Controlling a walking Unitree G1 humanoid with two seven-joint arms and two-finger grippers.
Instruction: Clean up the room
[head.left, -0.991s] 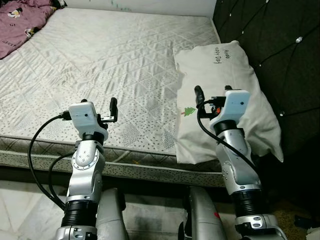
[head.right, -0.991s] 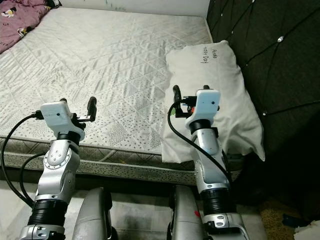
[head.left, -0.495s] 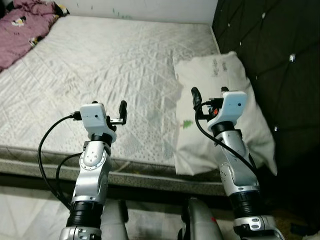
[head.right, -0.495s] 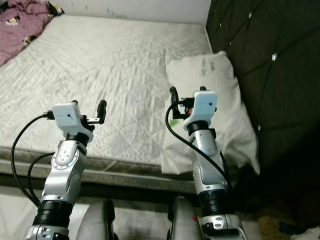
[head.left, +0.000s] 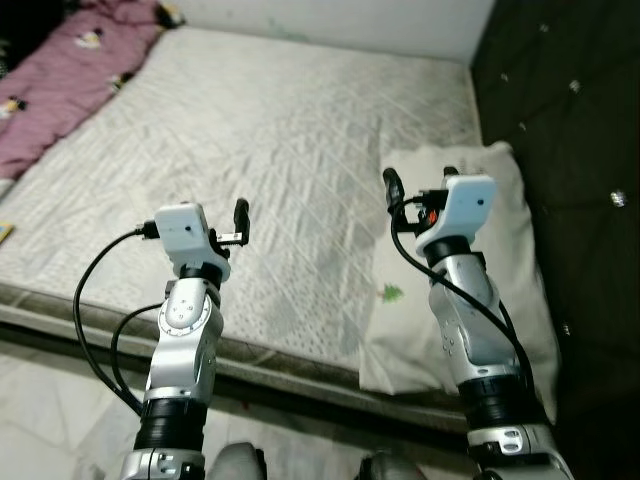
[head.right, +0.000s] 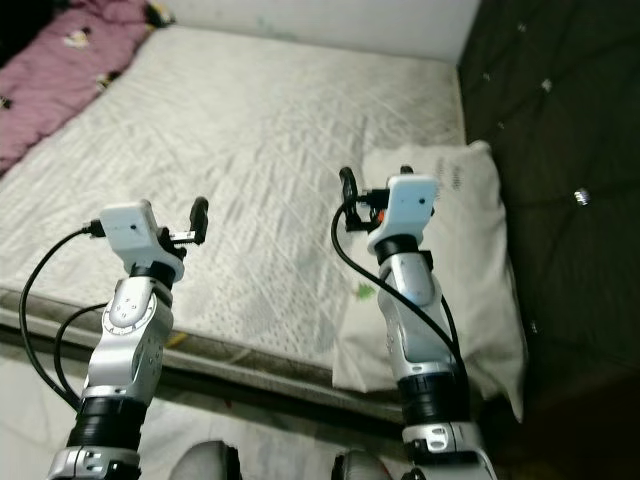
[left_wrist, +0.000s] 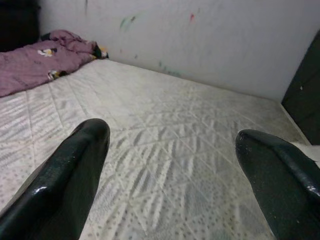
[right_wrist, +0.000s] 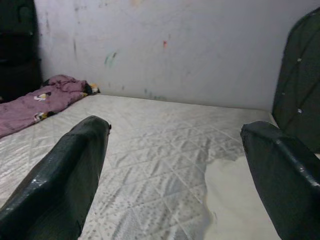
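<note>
A bare quilted mattress (head.left: 290, 130) lies in front of me. On its right side, against the dark tufted headboard (head.left: 570, 120), rests a white pillow (head.left: 500, 230) that hangs over the near edge. A crumpled purple blanket (head.left: 70, 80) lies at the far left. My left gripper (head.left: 240, 218) hovers above the near edge of the mattress, open and holding nothing. My right gripper (head.left: 420, 180) is raised over the pillow's left edge, open and holding nothing. In the right wrist view the wide-apart fingers (right_wrist: 65, 170) frame the mattress and the pillow (right_wrist: 240, 200).
A marked white wall (left_wrist: 200, 35) runs behind the bed. Pale tiled floor (head.left: 50, 400) shows below the mattress edge at the left. A small yellow thing (head.left: 5, 232) lies at the far left edge.
The whole picture has shifted, so the camera moved: more of the purple blanket shows at the left. Both arms keep the same raised pose with open fingers.
</note>
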